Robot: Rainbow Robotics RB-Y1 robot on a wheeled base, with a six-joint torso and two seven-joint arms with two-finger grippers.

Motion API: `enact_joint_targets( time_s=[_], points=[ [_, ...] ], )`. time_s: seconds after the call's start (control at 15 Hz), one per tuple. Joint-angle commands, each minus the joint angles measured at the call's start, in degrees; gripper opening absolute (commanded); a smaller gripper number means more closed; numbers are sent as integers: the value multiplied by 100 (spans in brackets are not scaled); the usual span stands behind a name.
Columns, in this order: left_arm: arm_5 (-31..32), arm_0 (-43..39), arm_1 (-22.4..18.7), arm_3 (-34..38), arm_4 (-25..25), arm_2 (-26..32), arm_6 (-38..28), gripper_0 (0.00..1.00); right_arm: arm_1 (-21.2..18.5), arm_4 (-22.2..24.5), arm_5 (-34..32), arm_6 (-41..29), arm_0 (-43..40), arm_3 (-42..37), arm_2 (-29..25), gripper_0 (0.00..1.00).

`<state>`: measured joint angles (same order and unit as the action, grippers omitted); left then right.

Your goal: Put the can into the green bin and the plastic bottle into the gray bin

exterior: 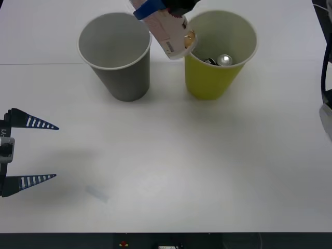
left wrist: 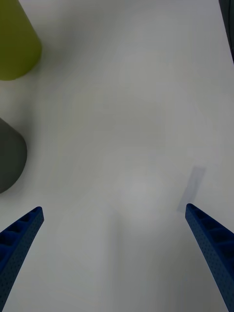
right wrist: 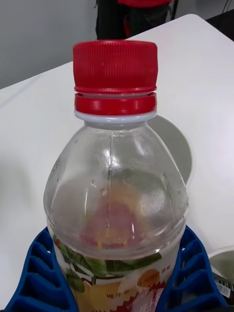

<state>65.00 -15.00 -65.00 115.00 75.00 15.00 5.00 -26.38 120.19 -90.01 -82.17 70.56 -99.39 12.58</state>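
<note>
right gripper (exterior: 155, 7) at twelve o'clock, jaws clamped on plastic bottle (exterior: 171, 32), tilted between gray bin (exterior: 115, 54) and green bin (exterior: 220, 52); can (exterior: 224, 60) inside green bin; left gripper (exterior: 31, 151) at nine o'clock over white table (exterior: 181, 166), jaws wide apart

can (exterior: 224, 60) in bin (exterior: 220, 78) — right

A white table (exterior: 171, 171) is seen, with a thin seam line (exterior: 36, 64) drawn across its far part. A faint pale smudge (exterior: 97, 193) is seen on the table's near part. A dark edge strip (exterior: 233, 240) is set below the table's near side.
</note>
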Motion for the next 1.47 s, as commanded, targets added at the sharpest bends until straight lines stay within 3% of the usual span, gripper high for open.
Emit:
enact_joint_targets(
  time_s=[0.07, 0.33, 0.47, 0.87, 1.07, 1.27, 1.47],
  points=[
    [0, 0, 0, 0, 0, 0, 0, 100, 370, 479, 1, 0, 389, 781, 131, 0],
    [0, 0, 0, 0, 0, 0, 0, 100, 836, 1007, 1, 70, 890, 1897, 201, 0],
    [0, 0, 0, 0, 0, 0, 0, 100, 1012, 1138, 326, 184, 1092, 2451, 227, 0],
    [0, 0, 0, 0, 0, 0, 0, 100, 1408, 1077, 1890, 246, 1646, 3972, 799, 0],
    [0, 0, 0, 0, 0, 0, 0, 100, 1645, 1138, 2374, 360, 1751, 4429, 816, 0],
    [0, 0, 0, 0, 0, 0, 0, 100, 1803, 1068, 2971, 377, 2015, 5079, 1247, 0],
    [0, 0, 0, 0, 0, 0, 0, 100, 1979, 998, 3376, 439, 2129, 5598, 1343, 0]
  ],
)
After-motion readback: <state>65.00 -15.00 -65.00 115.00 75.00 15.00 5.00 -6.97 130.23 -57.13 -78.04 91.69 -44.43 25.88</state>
